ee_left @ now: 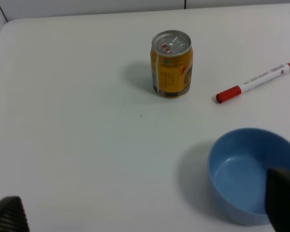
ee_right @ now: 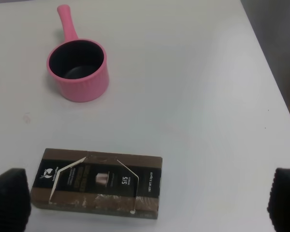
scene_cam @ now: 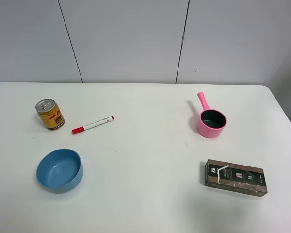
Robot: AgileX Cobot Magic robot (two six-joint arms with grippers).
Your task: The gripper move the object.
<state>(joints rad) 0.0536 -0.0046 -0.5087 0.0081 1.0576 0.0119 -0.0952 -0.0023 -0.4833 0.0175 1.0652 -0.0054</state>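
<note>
The yellow-gold can (scene_cam: 50, 114) with red markings and a silver pull-tab top stands upright at the table's left. It also shows in the left wrist view (ee_left: 171, 64). My left gripper (ee_left: 145, 212) is open and empty, well short of the can; only its two black fingertips (ee_left: 5, 216) show at the frame's edges. My right gripper (ee_right: 147, 200) is open and empty, its black fingertips (ee_right: 8, 199) set wide on either side of the brown carton (ee_right: 99, 183). Neither arm shows in the exterior high view.
A red-capped white marker (scene_cam: 92, 124) lies right of the can. A blue bowl (scene_cam: 59, 170) sits in front of the can. A pink pot (scene_cam: 211, 122) with a handle stands at the right. The brown carton (scene_cam: 236, 177) lies front right.
</note>
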